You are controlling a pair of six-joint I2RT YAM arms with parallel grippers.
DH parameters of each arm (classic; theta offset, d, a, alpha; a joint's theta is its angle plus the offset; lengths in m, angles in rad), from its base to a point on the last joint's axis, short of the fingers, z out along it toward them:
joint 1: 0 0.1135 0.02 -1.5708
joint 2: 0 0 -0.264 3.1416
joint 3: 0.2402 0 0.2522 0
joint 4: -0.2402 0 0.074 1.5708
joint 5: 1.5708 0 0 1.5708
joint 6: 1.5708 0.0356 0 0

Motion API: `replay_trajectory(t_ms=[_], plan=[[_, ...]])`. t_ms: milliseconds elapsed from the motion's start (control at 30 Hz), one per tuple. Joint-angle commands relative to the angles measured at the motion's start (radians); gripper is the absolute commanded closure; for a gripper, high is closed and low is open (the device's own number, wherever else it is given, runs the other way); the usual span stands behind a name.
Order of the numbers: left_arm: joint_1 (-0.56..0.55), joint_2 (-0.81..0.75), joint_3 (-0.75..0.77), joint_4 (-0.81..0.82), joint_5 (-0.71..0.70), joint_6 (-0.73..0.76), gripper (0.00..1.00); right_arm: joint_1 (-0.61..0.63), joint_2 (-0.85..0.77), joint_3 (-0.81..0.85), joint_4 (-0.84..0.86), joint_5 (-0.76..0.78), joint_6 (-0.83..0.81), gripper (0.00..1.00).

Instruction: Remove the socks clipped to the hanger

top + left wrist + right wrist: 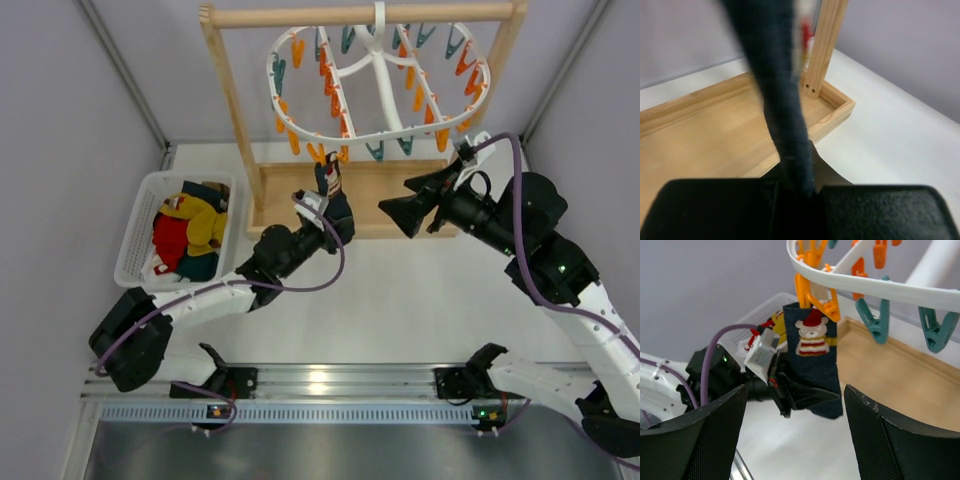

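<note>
Only one sock visible on the ring: a navy bear sock [812,352], pinned at its cuff by an orange clip [807,292] on the near rim of the white hanger [880,287], itself hooked over the top bar of the wooden rack [228,100] by the far edge of the worktop, about midway along. Clamped on the sock's lower part, coming in from the left: left gripper [802,395], fabric pinched tight between the jaws. Hovering just to its right, right gripper [403,212], jaws spread wide, holding nothing. Best bet from here: pull straight down and toward the near edge, steady, so the cuff slips the clip without swinging the ring. Then across to the white basket [135,262] at the left edge, heaped with socks.
</note>
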Motion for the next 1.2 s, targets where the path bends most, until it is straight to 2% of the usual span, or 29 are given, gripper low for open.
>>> replay_trajectory(t_ms=[0, 67, 133, 233, 300, 400, 433, 500, 600, 767, 900, 1167], plan=[[-0.097, -0.032, 0.043, 0.023, -0.314, -0.015, 1.00, -0.011, 0.013, 0.077, 0.069, -0.130, 0.080, 0.25], [-0.184, 0.026, 0.113, -0.096, -0.446, 0.019, 1.00, -0.009, 0.049, 0.147, 0.022, -0.114, 0.082, 0.26], [-0.279, 0.083, 0.221, -0.135, -0.648, 0.071, 1.00, -0.006, 0.078, 0.209, -0.064, -0.057, 0.079, 0.27], [-0.361, 0.201, 0.341, -0.181, -0.803, 0.151, 1.00, 0.008, 0.141, 0.339, -0.189, 0.048, 0.070, 0.33], [-0.387, 0.273, 0.428, -0.210, -0.859, 0.201, 1.00, 0.023, 0.199, 0.448, -0.263, 0.105, 0.051, 0.36], [-0.437, 0.344, 0.541, -0.215, -0.995, 0.298, 1.00, 0.094, 0.294, 0.588, -0.381, 0.275, -0.004, 0.37], [-0.460, 0.383, 0.569, -0.215, -1.053, 0.342, 1.00, 0.156, 0.355, 0.670, -0.417, 0.396, -0.021, 0.37], [-0.480, 0.418, 0.629, -0.215, -1.074, 0.375, 1.00, 0.224, 0.420, 0.758, -0.513, 0.507, -0.065, 0.37], [-0.493, 0.462, 0.672, -0.215, -1.065, 0.403, 1.00, 0.342, 0.532, 0.892, -0.590, 0.763, -0.108, 0.37], [-0.511, 0.542, 0.735, -0.214, -1.101, 0.465, 1.00, 0.470, 0.628, 0.917, -0.618, 1.012, -0.162, 0.36], [-0.520, 0.553, 0.746, -0.215, -1.097, 0.461, 1.00, 0.479, 0.612, 0.861, -0.607, 1.115, -0.161, 0.36], [-0.520, 0.588, 0.770, -0.215, -1.094, 0.463, 1.00, 0.491, 0.517, 0.700, -0.566, 1.146, -0.130, 0.37]])
